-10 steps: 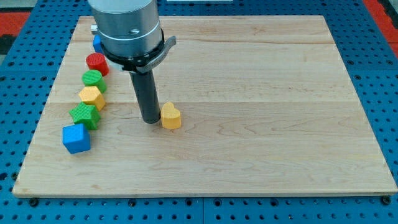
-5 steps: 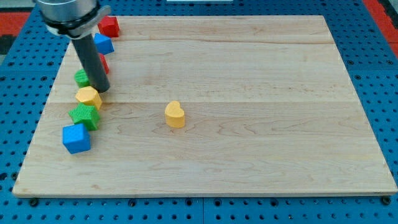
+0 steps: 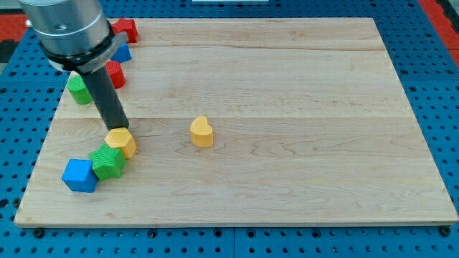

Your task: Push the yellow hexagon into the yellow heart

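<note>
**Yellow hexagon at the tip, heart waiting to the right**

The desk (image 3: 301, 86) is a pale wooden board, mostly bare. The arm's grey housing fills the far left corner, and its dark rod comes down to my tip (image 3: 117, 129), which touches the far side of the yellow hexagon (image 3: 120, 142). The tool is a plain rod with no jaws, so there is nothing to open or close; it can only push.

The yellow heart (image 3: 202, 132) stands well apart to the right of the hexagon, slightly farther back. From where it is, the tip would likely drive the hexagon nearer, not rightward. The push probably calls for the tip to come round to the hexagon's left side, in line with the heart, then travel straight and slow so the block does not slip off sideways.

The green block (image 3: 108, 162) touches the hexagon's near left side and the blue cube (image 3: 79, 175) sits beside that; either could be dragged along.

Housing and rod partly cover a green cylinder (image 3: 77, 89), a red cylinder (image 3: 115, 74), a blue block (image 3: 122, 52) and a red block (image 3: 126, 30), whose shapes are hard to make out.
</note>
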`<state>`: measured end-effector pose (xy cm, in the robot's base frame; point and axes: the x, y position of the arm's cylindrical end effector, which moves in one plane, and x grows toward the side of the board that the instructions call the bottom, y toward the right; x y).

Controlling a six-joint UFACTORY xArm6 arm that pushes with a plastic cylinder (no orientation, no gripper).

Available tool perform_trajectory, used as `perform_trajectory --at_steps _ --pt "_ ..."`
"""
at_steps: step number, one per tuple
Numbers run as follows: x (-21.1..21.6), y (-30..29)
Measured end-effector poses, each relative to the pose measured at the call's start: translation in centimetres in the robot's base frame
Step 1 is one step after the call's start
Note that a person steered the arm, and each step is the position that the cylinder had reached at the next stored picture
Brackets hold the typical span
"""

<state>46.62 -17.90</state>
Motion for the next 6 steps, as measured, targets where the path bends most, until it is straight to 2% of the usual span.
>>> perform_trajectory --at_steps 1,2,4,5,6 --pt "2.4 -2.9" --pt "5.1 1.7" --pt "3.3 11.9" --pt "9.0 14.7" --pt "13.4 11.6"
